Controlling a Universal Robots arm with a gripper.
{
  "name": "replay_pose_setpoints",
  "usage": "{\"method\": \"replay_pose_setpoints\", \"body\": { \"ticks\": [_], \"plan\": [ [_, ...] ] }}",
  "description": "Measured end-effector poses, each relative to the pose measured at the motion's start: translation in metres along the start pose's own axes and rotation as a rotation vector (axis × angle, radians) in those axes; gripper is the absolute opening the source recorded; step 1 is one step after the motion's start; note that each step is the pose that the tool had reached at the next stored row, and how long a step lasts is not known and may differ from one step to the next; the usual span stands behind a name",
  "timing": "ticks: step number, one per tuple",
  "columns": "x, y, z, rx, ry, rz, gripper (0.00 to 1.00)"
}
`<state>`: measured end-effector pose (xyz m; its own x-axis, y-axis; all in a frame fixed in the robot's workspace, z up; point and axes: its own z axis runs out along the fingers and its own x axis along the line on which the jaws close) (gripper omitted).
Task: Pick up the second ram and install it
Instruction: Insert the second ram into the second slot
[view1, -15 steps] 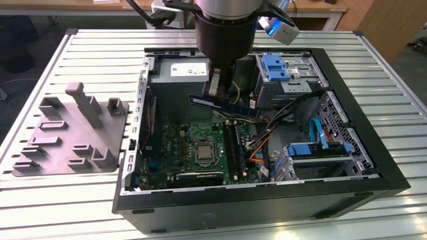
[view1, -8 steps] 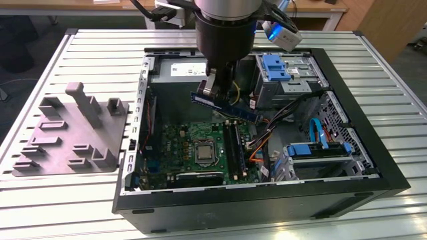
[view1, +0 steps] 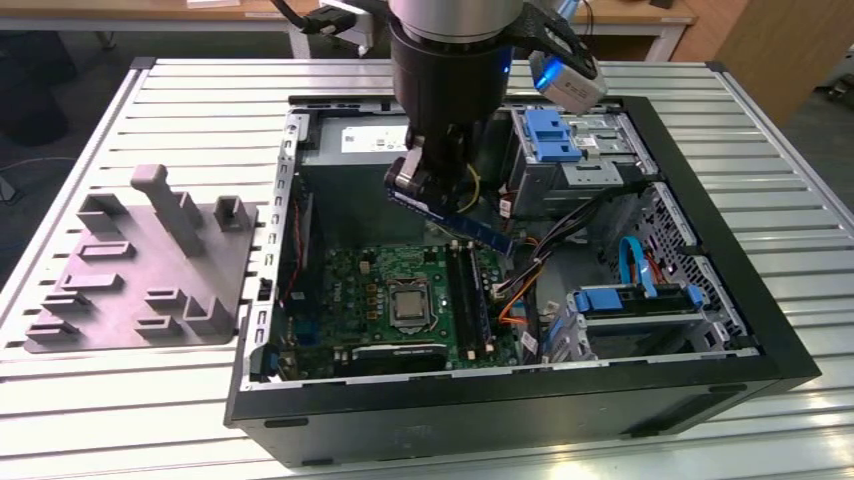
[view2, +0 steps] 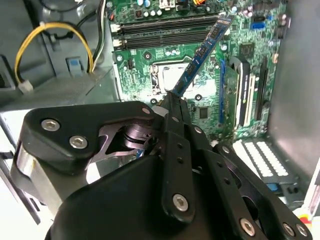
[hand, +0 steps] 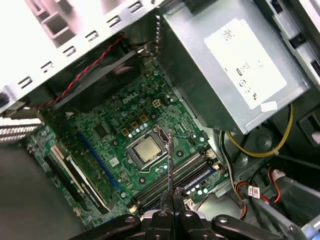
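The memory stick (view1: 470, 224) hangs tilted in the open middle of the computer case (view1: 534, 400). It is clear of the case walls and sits above the green board (view1: 360, 290) and its long black slots (view1: 462, 288). The power box (view1: 350, 145) lies on the far side, and the drive cage (view1: 577, 150) is toward the exterior view's right. The arm reaches down from above. The gripper (view1: 423, 188) has its fingers pinched narrow on one end of the stick.
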<state>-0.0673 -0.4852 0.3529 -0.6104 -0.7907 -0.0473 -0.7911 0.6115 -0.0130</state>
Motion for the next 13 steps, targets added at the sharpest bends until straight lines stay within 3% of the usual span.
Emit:
{"method": "replay_pose_setpoints", "body": {
  "ticks": [13],
  "plan": [
    [0.0001, 0.0000, 0.0016, 0.0112, 0.0030, 0.236, 0.11]
  ]
}}
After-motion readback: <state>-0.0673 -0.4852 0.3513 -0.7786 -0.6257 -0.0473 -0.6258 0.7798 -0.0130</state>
